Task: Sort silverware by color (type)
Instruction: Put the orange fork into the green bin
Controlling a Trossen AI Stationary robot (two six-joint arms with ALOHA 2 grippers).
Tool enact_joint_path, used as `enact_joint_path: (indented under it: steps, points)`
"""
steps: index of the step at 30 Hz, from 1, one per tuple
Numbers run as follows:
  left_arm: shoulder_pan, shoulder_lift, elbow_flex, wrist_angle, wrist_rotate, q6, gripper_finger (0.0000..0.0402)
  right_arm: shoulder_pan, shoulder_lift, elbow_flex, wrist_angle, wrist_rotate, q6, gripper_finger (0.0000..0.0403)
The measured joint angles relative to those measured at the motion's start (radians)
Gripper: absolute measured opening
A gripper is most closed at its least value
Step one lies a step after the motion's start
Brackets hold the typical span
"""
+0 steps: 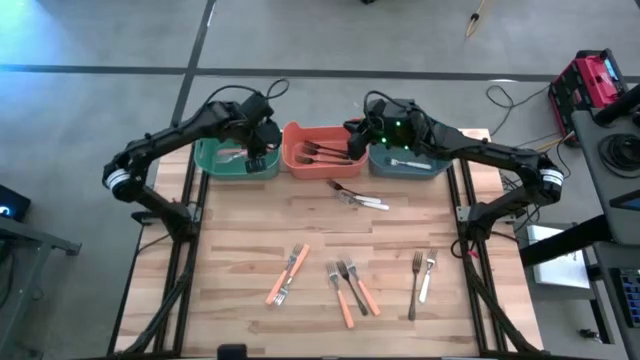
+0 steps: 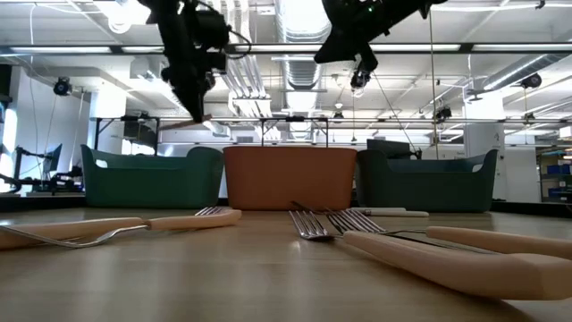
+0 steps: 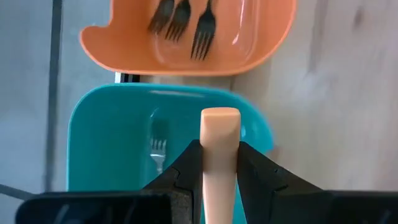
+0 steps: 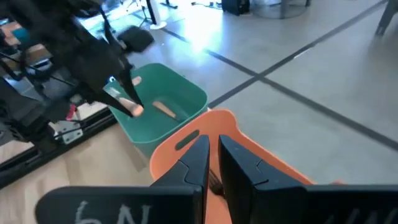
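Overhead, we saw the left end effector (image 1: 256,150) poised above the green bin (image 1: 215,160) at the far left of the row, its fingers (image 3: 186,168) clamped on the handle of an orange-handled fork (image 3: 219,162). In the left wrist view that handle stood upright between the pads, and one fork already lay inside the green bin below it. The right end effector (image 1: 358,138) hung over the orange bin (image 1: 322,160) in the middle, with its fingers nearly together and nothing between them. Several dark-handled forks (image 1: 325,152) lay in that orange bin, and a pale-handled piece rested in the grey-blue bin (image 1: 410,166) on the right. On the wooden table (image 1: 240,230) more silverware remained: a pair with white handles (image 1: 358,196) just in front of the bins, two orange-handled forks (image 1: 286,274) toward the left, a mixed cluster of orange and dark handles (image 1: 350,288) in the middle, and two metal forks (image 1: 421,280) to the right.
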Motion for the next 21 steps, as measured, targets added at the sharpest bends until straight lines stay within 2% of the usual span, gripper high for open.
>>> enact_joint_path:
  steps: [5,12,16,21]
  points:
    - [0.068,0.016,-0.07,0.035,-0.01,0.158,0.0056,0.0,0.0,0.0,-0.004,0.016,0.016,0.0027]
    - [0.167,0.007,-0.153,0.166,0.005,0.278,0.0056,0.0,0.0,-0.014,-0.006,0.017,0.068,0.0027]
    - [0.201,0.014,-0.156,0.218,0.067,0.296,0.0056,0.0,0.001,-0.016,-0.005,0.017,0.082,0.0027]
    - [0.22,0.023,-0.161,0.254,0.07,0.293,0.0056,0.0,0.001,-0.016,-0.005,0.026,0.092,0.0027]
